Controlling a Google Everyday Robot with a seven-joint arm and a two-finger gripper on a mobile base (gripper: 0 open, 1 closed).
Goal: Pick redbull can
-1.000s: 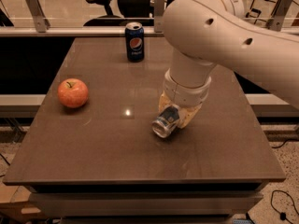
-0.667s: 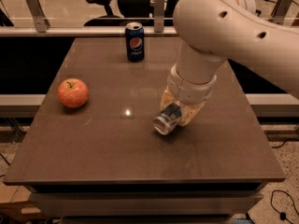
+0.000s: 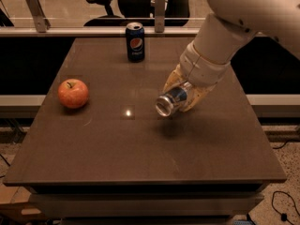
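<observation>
The gripper (image 3: 177,97) hangs over the right half of the table (image 3: 140,144), its pale fingers (image 3: 169,83) closed narrowly around the redbull can (image 3: 168,102). The can lies on its side between them. Its shiny silver end juts out of the grip toward the camera and to the left, and its blue and silver body runs back into the hand. The can sits clear of the tabletop, with a dark shadow (image 3: 174,128) on the surface just below and in front of the hand. What either can holds cannot be seen. Behind the hand the white wrist and arm (image 3: 220,36) rise up and away to the right.

Beyond the hand and to its left, near the far edge of the table, the Pepsi can (image 3: 135,42) stands upright, well apart from the grip. Farther left of the hand, at about its own depth, an apple (image 3: 73,93) rests on the table. Past the far edge, behind the hand, stands an office chair (image 3: 101,1).
</observation>
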